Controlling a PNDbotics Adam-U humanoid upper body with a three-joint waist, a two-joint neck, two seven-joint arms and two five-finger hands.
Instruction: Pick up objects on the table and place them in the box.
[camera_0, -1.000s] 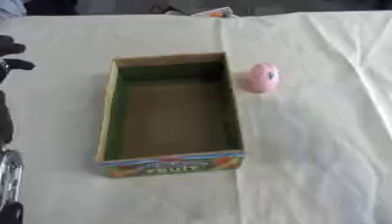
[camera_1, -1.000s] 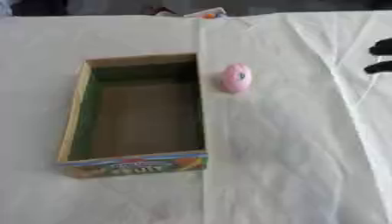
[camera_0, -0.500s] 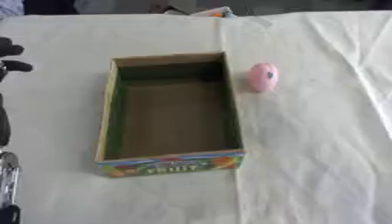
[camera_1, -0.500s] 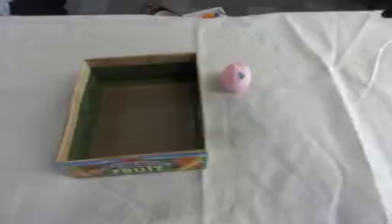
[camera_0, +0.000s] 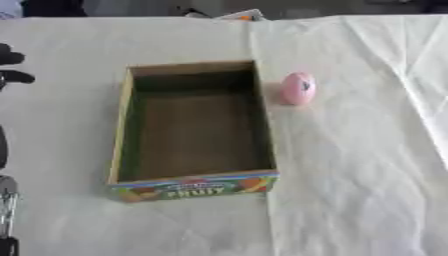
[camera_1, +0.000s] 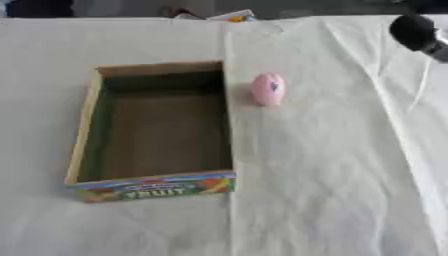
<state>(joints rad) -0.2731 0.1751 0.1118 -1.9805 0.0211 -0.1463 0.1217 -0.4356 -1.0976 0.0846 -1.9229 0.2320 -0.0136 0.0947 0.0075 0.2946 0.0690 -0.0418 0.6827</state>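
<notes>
A black hand (camera_1: 415, 31) now shows at the upper right, absent half a second ago; I cannot tell its fingers. The left hand (camera_0: 10, 67) shows at the left edge, fingers unclear. The pink egg (camera_0: 297, 88) lies just beside the box (camera_0: 194, 186) on the white cloth (camera_0: 367, 165).

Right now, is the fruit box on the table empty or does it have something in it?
Empty. The box shows only its bare brown floor, and the pink object lies outside it on the cloth, just past its right wall.
</notes>
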